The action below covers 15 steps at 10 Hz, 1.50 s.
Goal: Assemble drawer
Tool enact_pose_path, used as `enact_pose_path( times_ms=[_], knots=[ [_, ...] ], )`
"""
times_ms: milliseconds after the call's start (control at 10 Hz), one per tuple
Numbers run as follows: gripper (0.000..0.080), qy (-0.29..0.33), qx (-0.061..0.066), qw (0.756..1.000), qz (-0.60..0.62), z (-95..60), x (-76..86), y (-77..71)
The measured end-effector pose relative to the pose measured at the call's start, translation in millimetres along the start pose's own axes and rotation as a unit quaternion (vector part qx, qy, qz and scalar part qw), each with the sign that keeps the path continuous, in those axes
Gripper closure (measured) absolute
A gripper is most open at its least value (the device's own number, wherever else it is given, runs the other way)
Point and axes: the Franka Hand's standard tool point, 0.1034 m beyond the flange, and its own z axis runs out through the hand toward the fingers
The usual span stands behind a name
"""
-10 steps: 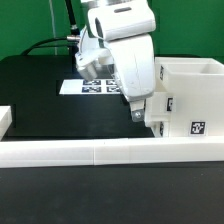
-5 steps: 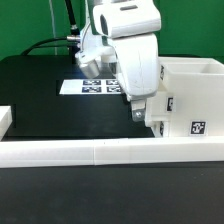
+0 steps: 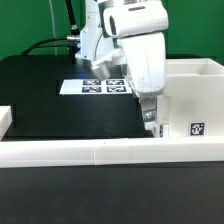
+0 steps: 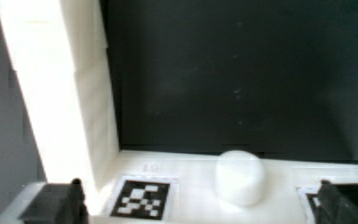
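Where the black table (image 3: 40,100) meets the long low wall (image 3: 80,152) on the exterior view's right, white drawer housing (image 3: 190,95) open upward, tagged side outward. Gripper (image 3: 150,118) low at housing's near corner; in wrist view, knobbed tray front (image 4: 238,178) with tag between spread fingers (image 4: 60,203), nothing gripped. Marker board (image 3: 92,86) flat behind the arm.

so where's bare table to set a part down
Bare black table runs between the marker board and the long low white wall. It is crowded at the exterior view's right, where the gripper hangs by the drawer housing.
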Motion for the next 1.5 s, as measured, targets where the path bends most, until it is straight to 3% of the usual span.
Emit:
enact_pose_path(
  times_ms=[300,500,700,800,900,1100,1200,1300,1500],
  knots=[
    [0.015,0.001,0.001,1.0,0.001,0.7,2.3,-0.4],
    [0.015,0.001,0.007,1.0,-0.001,3.8,15.2,-1.0],
    [0.015,-0.004,0.029,1.0,0.002,0.0,16.6,1.9],
    [0.015,-0.006,0.027,1.0,0.001,-2.4,11.1,5.2],
    [0.015,-0.008,0.025,0.999,-0.019,-4.2,-5.8,5.6],
    [0.015,-0.015,0.014,1.0,-0.015,-13.6,-55.5,3.3],
    [0.015,-0.019,0.006,1.0,-0.003,-21.8,-69.8,-0.3],
    [0.015,-0.024,0.004,1.0,0.009,-30.7,-76.9,-8.9],
    [0.015,-0.022,0.006,1.0,0.006,-26.7,-73.5,-9.3]
  ],
)
